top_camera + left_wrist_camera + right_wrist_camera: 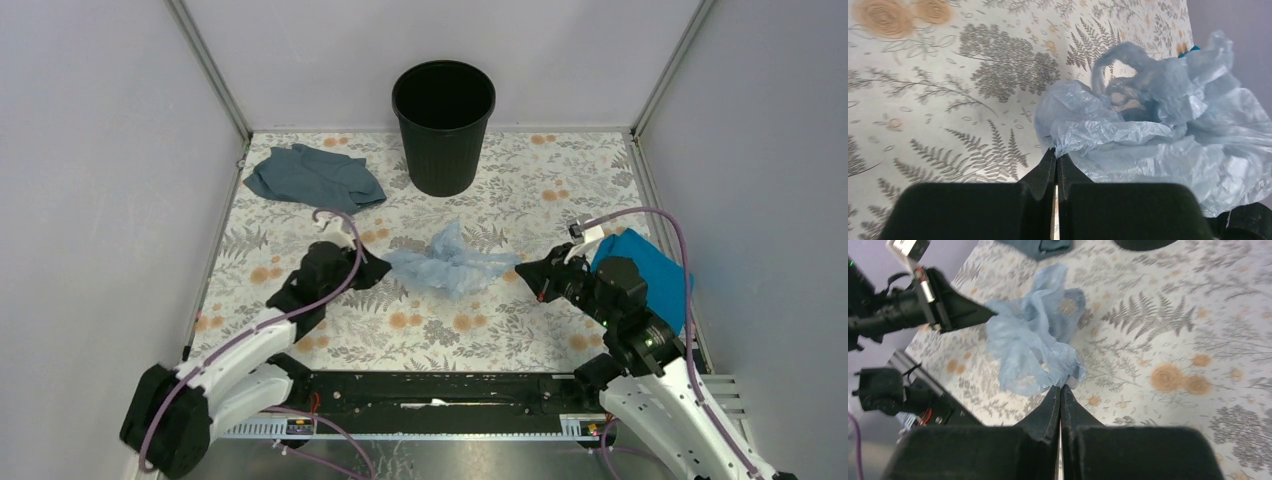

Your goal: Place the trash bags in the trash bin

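Operator: Where's the bag?

Spotter: The trash bag hangs over mid-table, crumpled, strung out between your two grippers. Thin pale blue film, see-through, heavily creased, with a loop-like fold standing up at the top. It hangs near the trash bin but apart from it, on the side nearer your arm bases.

Operator: Left tool?

Spotter: Your left gripper has its fingers pressed flat together with no gap. The tips are right at the bag's left edge, and a fold of film comes out from between them. It reads as a pinch on the film.

Operator: Right?

Spotter: Much the same. On your right gripper the jaws meet at a point and nip the bag's right-hand corner. In the right wrist view the film bunches straight off the tips.

Operator: The bin?

Spotter: Round, black plastic, upright at the back wall, mouth open. It tapers downward, has a ribbed lower body and a rolled rim.

Operator: Anything else around?

Spotter: The table has a pale cover printed with grey ferns and orange flowers. A slate-blue cloth lies rumpled left of the bin. A bright blue folded piece sits flat at the right edge, partly behind your right wrist.
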